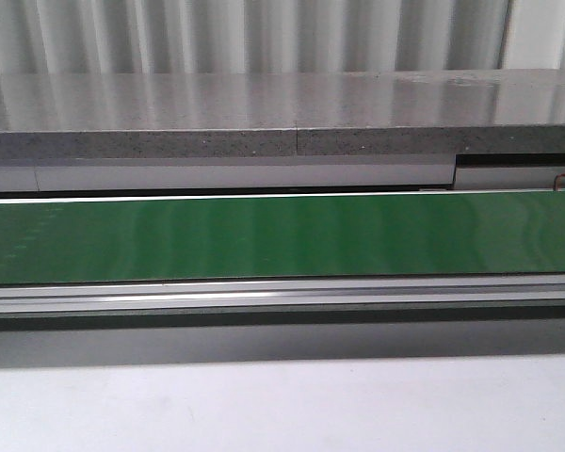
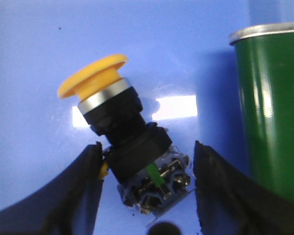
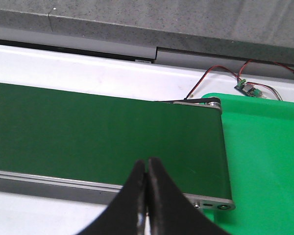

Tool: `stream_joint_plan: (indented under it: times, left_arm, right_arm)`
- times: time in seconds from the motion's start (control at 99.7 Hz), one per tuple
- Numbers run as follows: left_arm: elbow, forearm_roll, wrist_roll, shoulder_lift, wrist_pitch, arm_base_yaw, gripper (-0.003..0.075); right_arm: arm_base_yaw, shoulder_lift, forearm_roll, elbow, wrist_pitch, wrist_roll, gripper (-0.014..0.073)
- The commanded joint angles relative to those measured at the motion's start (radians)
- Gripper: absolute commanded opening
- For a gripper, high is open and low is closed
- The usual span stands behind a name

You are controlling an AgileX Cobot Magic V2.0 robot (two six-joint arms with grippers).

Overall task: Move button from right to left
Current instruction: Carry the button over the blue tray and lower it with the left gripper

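Yellow-capped, the button is over a blue surface between the left gripper's half-open fingers – gripped, cap toward ten o'clock. The right gripper hangs pinched together and empty over the green belt; next, I'd guess, the left carries the button on and releases it.

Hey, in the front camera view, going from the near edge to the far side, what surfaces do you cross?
Pale grey table top → metal side rail of the conveyor → green conveyor belt → speckled grey ledge → corrugated wall. No hand and no button show in this view.
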Motion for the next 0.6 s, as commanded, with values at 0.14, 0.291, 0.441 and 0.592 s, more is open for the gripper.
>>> stream_joint_plan:
  times: [0.14,0.291,0.441,0.592]
  left_arm:
    - [-0.031,-0.015,0.016,-0.005,-0.036,0.0,-0.002]
    - [-0.029,0.01,0.016,0.003,-0.043,0.0,-0.002]
    - [-0.028,0.016,0.016,0.016,-0.049,0.0,-0.002]
    - [-0.028,0.016,0.025,0.022,-0.061,0.0,-0.002]
  right_arm:
    - [-0.001,0.003,0.026,-0.028,-0.065,-0.008,-0.0068]
    - [-0.001,0.003,0.026,-0.028,-0.065,-0.008,-0.0068]
    - [-0.001,0.003,0.026,-0.028,-0.065,-0.008,-0.0068]
    - [-0.001,0.003,0.026,-0.028,-0.065,-0.008,-0.0068]
